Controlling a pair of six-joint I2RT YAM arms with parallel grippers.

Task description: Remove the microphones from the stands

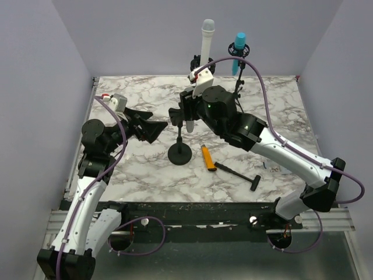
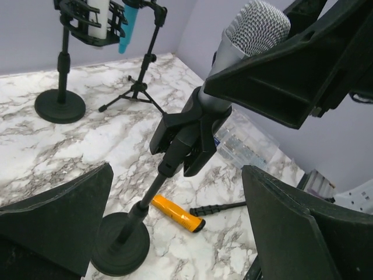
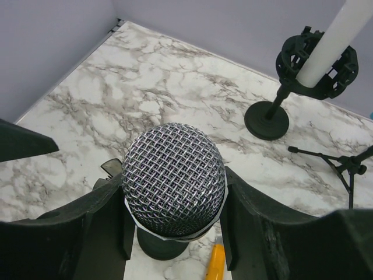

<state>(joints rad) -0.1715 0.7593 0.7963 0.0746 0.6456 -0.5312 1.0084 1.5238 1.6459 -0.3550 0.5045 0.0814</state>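
On the marbled table (image 1: 140, 169), enclosed by lilac walls (image 1: 145, 35), the right gripper (image 3: 175, 230) pinched the microphone (image 3: 173, 178) just below its mesh head; the left gripper (image 1: 150, 126) stood with fingers spread wide.

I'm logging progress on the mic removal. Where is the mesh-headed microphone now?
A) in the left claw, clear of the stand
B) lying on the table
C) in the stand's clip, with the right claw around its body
C: the microphone sits in the clip of its stand, with the right claw closed on either side of its body, just below the mesh head.
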